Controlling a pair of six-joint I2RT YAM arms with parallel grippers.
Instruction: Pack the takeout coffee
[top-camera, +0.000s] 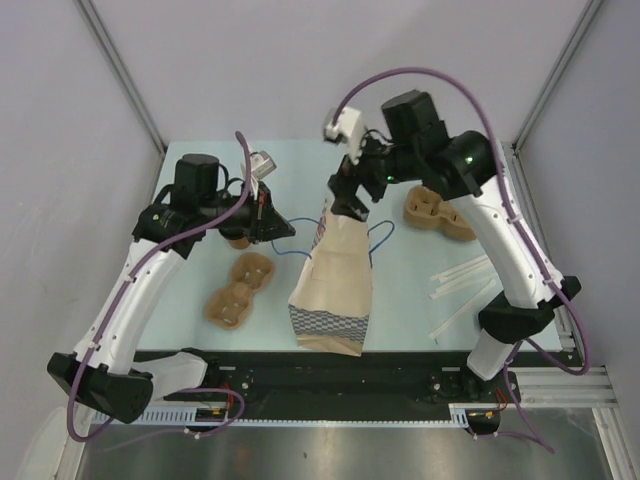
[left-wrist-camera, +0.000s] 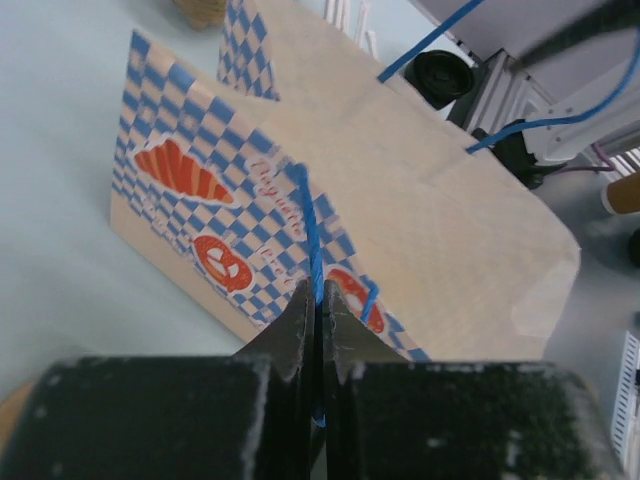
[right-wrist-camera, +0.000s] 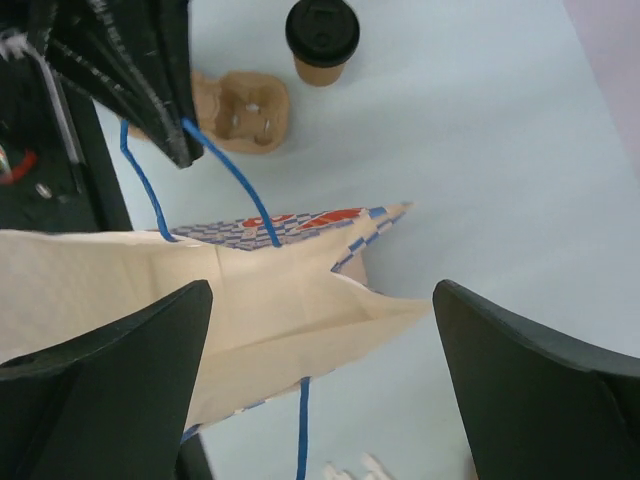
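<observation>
Kraft-brown with a black lid, the takeout coffee stands upright on the table, outside the paper bag. It is well beyond the right hand and on the far side of the left hand as the right wrist sees it. A pulp cup tray sits just beside the cup, between it and the left hand.

The right hand is released, its jaws spread wide with nothing between them, hovering right over the bag's mouth. The left hand is clenched on the blue handle, pinching the thin cord between its tips and drawing it away from the bag.

Judging from this, the packing proper is not yet done, and several things could spoil it:

- **Snagged cords:** To reach the cup, the right hand must pass close to the left hand and the two blue cords, and a finger could catch one and drag the bag over.
- **Slipping pinch:** The left hand's hold is on cord alone. If it slips, the mouth would likely sag shut.
- **Narrow mouth:** The opening looks only partly spread and is creased at the corner, so the cup's base may catch the paper edge and tilt.
- **Poor grip on the cup:** A grip high on the lid could pop it off, and a hard squeeze could buckle the paper wall.
- **Nudged tray:** Pushing the tray beside the cup could tip the cup.
</observation>
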